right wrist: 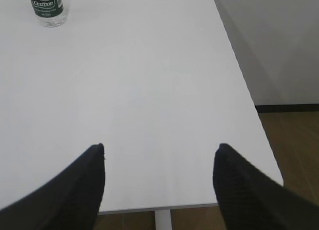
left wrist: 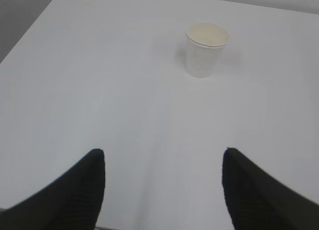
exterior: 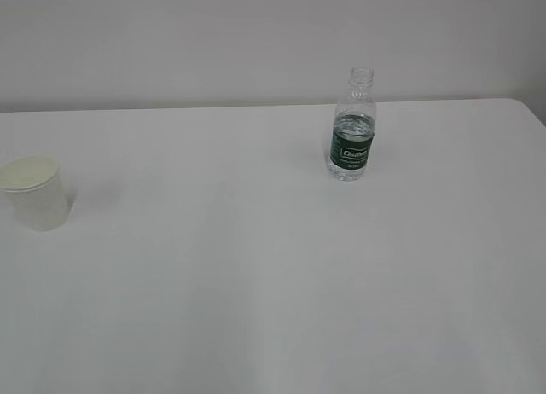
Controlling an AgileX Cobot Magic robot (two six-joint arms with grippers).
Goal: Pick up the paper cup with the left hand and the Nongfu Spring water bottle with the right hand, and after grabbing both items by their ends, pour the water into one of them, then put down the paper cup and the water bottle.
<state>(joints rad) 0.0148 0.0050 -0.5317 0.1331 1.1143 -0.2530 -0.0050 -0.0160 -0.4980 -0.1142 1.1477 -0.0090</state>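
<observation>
The paper cup (exterior: 36, 192) stands upright at the table's left side; in the left wrist view the paper cup (left wrist: 206, 49) is far ahead and a little right of my left gripper (left wrist: 163, 151), which is open and holds nothing. The C'estbon water bottle (exterior: 353, 128), capless with a dark green label, stands upright at the back right, partly filled with water. In the right wrist view only the bottle's lower part (right wrist: 47, 7) shows at the top left, far from my open, empty right gripper (right wrist: 160, 146). Neither arm appears in the exterior view.
The white table (exterior: 256, 266) fills most of the exterior view, with a pale wall behind. In the right wrist view the table's right edge (right wrist: 244, 85) drops to a brown floor (right wrist: 294, 150), and its near edge lies just under the fingers.
</observation>
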